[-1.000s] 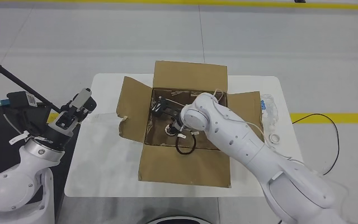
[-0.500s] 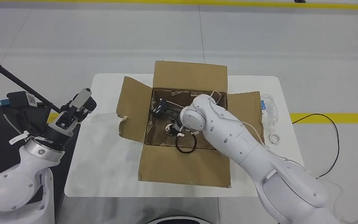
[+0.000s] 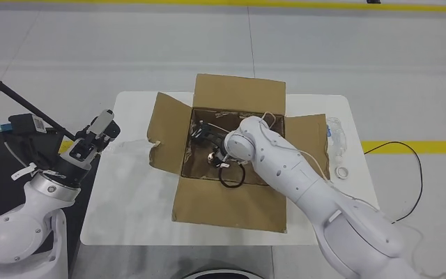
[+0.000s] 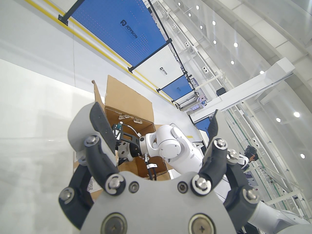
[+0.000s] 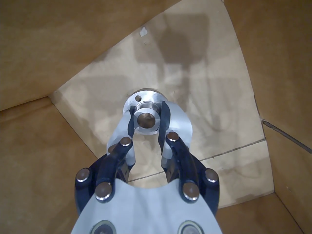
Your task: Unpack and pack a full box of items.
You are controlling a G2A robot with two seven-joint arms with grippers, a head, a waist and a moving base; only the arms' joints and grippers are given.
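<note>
Right wrist view: right gripper [image 5: 148, 114] closes on metal hub [image 5: 136, 101] by its collar inside box [image 5: 73, 25], probably to lift it out; left gripper [image 4: 156, 113] splayed wide by tabletop's [image 3: 132, 209] left edge.

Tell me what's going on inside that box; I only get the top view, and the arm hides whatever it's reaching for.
Observer: The right gripper is closing on a round metal part with a hole through its middle.
Operator: Is it out of the box yet?
Observer: No, the box walls rise all around it in the right wrist view.
Operator: And the other arm?
Observer: The left gripper is open and holds nothing.
</note>
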